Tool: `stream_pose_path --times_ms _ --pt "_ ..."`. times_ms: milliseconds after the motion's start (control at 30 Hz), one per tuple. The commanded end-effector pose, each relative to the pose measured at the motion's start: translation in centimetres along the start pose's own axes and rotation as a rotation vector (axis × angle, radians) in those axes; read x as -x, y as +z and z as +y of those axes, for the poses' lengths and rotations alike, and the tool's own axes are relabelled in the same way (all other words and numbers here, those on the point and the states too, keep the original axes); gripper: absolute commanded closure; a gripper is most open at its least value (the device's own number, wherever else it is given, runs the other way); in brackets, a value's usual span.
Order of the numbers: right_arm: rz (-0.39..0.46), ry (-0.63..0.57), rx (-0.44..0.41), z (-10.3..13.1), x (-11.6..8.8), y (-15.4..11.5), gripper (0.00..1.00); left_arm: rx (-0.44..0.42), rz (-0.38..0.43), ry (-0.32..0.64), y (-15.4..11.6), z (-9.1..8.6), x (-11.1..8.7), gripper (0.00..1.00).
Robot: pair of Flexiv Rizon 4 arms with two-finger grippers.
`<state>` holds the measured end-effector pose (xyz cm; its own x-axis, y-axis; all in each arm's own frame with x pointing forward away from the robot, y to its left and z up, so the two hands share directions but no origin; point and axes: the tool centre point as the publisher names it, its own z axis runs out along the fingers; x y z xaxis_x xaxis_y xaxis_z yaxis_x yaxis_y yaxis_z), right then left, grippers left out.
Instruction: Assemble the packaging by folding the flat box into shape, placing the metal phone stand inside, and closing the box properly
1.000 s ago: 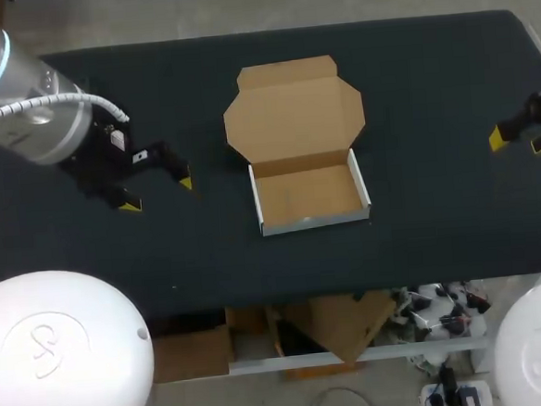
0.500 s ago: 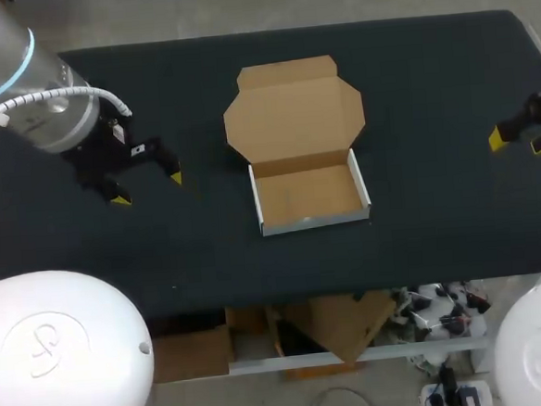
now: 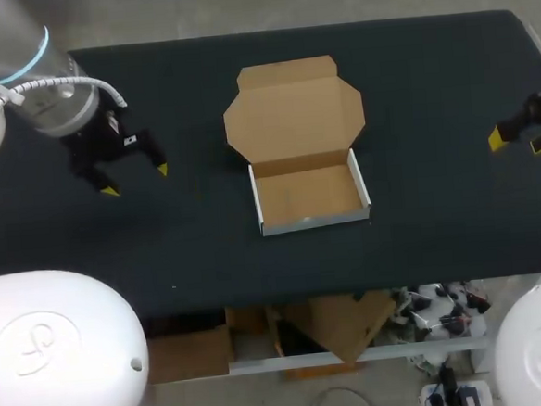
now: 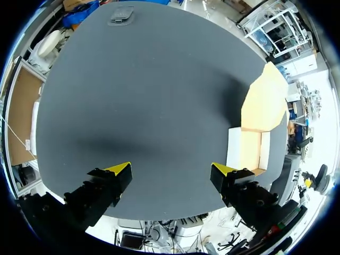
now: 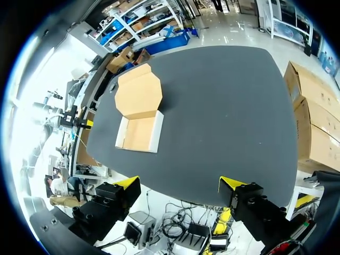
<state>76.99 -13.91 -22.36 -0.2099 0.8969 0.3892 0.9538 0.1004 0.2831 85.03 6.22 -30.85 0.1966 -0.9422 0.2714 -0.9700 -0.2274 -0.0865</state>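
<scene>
The left tool, fingers apart and holding nothing, had drawn back toward ten o'clock in the head view, farther from the box; the right tool, likewise spread and empty, had kept its place at the box's three o'clock, well apart; the box had not shifted, its tray standing folded at the desk's middle, the lid lying open toward twelve o'clock; folding looked done, yet the tray held nothing, so loading and closing remained; the dark desk also bore a small grey object at its far edge ahead of the left tool, too small to name.
</scene>
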Motion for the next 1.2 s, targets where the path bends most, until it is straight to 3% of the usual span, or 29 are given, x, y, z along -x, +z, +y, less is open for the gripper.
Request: stream_pose_path --times_ms 33,200,1033,1200 --pt "0.000 0.001 -0.001 -0.1 -0.1 -0.2 0.00 0.070 -0.011 -0.010 2.0 -3.0 0.7 0.00" --pt "0.000 0.001 -0.001 -0.1 -0.1 -0.2 0.00 0.088 -0.021 -0.048 3.3 -5.4 1.5 0.00" --pt "0.000 0.001 -0.001 -0.1 -0.1 -0.2 0.00 0.089 -0.020 -0.050 3.3 -5.5 1.4 0.00" --pt "0.000 0.001 -0.001 -0.1 -0.1 -0.2 0.00 0.037 -0.042 -0.035 3.1 -6.2 2.0 0.00"
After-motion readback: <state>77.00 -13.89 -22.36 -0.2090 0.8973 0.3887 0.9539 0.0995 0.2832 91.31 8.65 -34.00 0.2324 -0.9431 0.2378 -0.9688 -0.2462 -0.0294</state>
